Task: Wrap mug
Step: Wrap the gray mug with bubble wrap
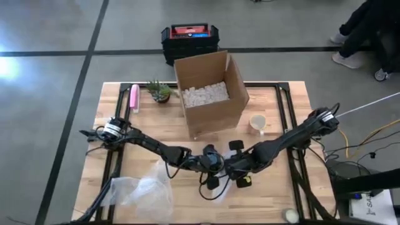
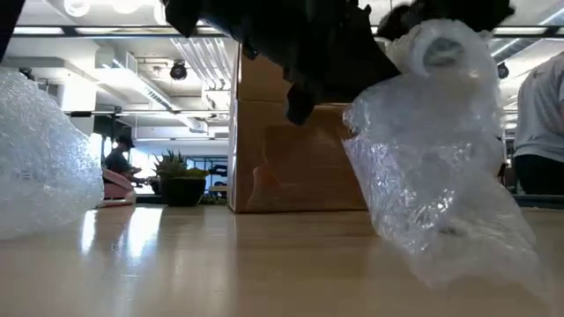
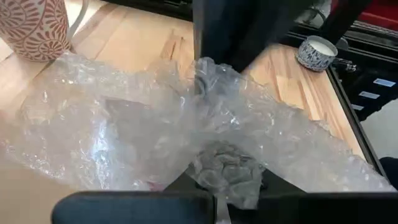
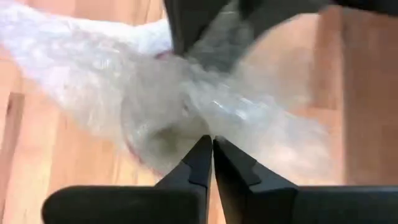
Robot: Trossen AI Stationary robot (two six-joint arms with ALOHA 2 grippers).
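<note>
Gripping bubble wrap [image 3: 155, 124], left end effector [image 1: 211, 164], right end effector [image 1: 232, 167] closed

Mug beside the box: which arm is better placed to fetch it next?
Probably right: the mug stands nearer the right gripper, and the left gripper is clamped on the bubble wrap.

Glossy crinkled plastic bubble wrap [image 3: 155, 130]

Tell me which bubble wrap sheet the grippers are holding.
The bunched sheet in the middle, between left gripper and right gripper; the other sheet lies loose, untouched.
</note>
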